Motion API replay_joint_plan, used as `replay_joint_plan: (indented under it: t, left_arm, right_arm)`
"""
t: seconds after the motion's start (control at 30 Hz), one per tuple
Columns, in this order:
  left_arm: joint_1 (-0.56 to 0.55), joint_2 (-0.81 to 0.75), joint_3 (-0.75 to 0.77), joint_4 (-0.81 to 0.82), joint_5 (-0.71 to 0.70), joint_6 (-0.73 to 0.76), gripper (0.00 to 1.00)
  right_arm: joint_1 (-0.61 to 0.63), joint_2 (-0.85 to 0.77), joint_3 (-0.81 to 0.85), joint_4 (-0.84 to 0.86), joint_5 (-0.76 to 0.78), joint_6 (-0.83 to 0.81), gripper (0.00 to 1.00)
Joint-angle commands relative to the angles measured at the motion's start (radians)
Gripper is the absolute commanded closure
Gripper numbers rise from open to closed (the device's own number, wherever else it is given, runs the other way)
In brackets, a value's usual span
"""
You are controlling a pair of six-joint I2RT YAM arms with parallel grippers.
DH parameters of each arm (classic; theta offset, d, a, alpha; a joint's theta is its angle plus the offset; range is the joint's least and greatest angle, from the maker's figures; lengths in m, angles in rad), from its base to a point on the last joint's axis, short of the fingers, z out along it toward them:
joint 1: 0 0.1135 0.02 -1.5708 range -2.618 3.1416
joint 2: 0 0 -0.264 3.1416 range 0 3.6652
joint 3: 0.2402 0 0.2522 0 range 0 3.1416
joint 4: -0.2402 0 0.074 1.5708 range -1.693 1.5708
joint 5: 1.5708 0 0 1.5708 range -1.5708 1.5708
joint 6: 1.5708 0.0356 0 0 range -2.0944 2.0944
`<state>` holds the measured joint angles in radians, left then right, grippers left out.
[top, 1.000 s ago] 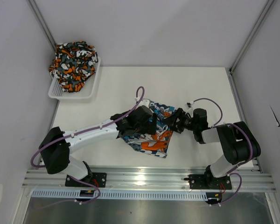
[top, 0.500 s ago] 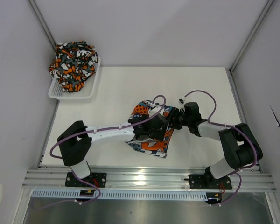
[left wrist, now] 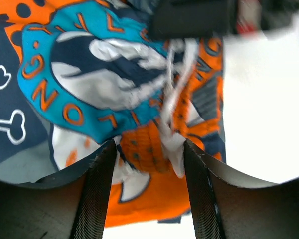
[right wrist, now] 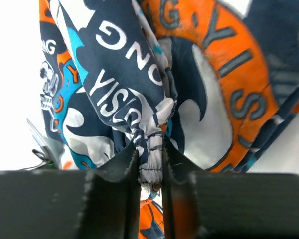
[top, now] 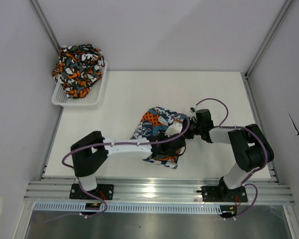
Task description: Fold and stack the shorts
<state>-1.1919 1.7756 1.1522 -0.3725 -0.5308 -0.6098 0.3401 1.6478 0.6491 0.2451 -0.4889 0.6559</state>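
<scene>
Closing in: both arms have slid onto the skull-print shorts (top: 150, 121) mid-table. Right gripper (right wrist: 150, 155) pinches the waistband (right wrist: 149, 132); left gripper (left wrist: 148, 149) is narrowing over the drawstring (left wrist: 177, 74), grip unclear. Fold's next, I reckon.

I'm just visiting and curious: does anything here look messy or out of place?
Nothing looks damaged. The camouflage shorts sit crumpled, bulging over the white basket at the far left corner; the patchwork shorts lie bunched, white drawstring trailing loose.
</scene>
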Motion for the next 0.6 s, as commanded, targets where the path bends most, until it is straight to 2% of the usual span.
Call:
replay_joint_plan:
  t: [0.0, 0.03, 0.2, 0.27, 0.43, 0.57]
  left_arm:
    - [-0.070, 0.007, 0.020, 0.041, -0.124, 0.016, 0.42]
    - [-0.104, 0.013, 0.024, 0.038, -0.144, 0.024, 0.42]
    - [-0.144, 0.090, 0.099, 0.004, -0.152, 0.071, 0.43]
    - [-0.147, 0.126, 0.125, -0.017, -0.126, 0.084, 0.48]
    - [-0.163, 0.142, 0.135, -0.006, -0.087, 0.124, 0.51]
    - [-0.163, 0.101, 0.109, -0.010, -0.129, 0.084, 0.51]
  right_arm:
    - [-0.055, 0.043, 0.018, 0.126, -0.141, 0.080, 0.88]
    - [-0.064, 0.059, 0.018, 0.147, -0.195, 0.115, 0.89]
    - [-0.093, 0.070, 0.023, 0.204, -0.264, 0.163, 0.92]
    - [-0.101, 0.069, 0.017, 0.235, -0.292, 0.189, 0.92]
    - [-0.128, 0.095, 0.018, 0.302, -0.350, 0.244, 0.94]
    - [-0.130, 0.112, 0.037, 0.289, -0.352, 0.235, 0.94]
